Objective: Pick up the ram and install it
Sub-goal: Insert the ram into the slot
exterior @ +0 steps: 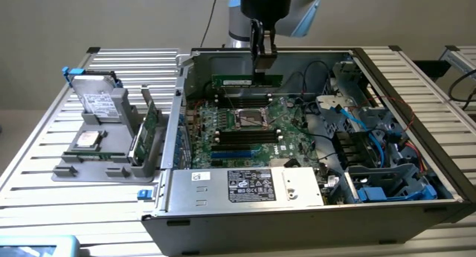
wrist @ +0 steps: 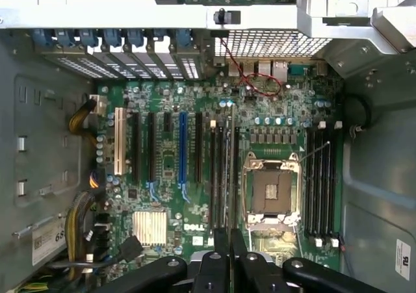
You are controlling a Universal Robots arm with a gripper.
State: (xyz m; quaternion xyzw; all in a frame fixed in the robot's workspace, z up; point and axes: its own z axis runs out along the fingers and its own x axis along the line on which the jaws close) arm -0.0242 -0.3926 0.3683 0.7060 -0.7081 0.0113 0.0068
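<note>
The ram (exterior: 242, 80) is a long dark-green stick with a pale label, held level above the far part of the motherboard (exterior: 286, 115) inside the open computer case. My gripper (exterior: 265, 67) is shut on the stick a little right of its middle in the exterior view, with its fingers pointing straight down. In the wrist view the ram (wrist: 231, 163) appears edge-on as a thin line running out from my gripper (wrist: 229, 238). It hangs over the black memory slots (wrist: 221, 176) beside the bare CPU socket (wrist: 272, 192). Whether it touches a slot I cannot tell.
More black memory slots (wrist: 322, 176) lie on the socket's other side. A grey rack (exterior: 104, 156) outside the case at the exterior view's left holds a silver hard drive, a CPU and a green expansion card (exterior: 151, 126). A power supply (exterior: 246, 184), cables and a drive cage (exterior: 379, 179) crowd the case.
</note>
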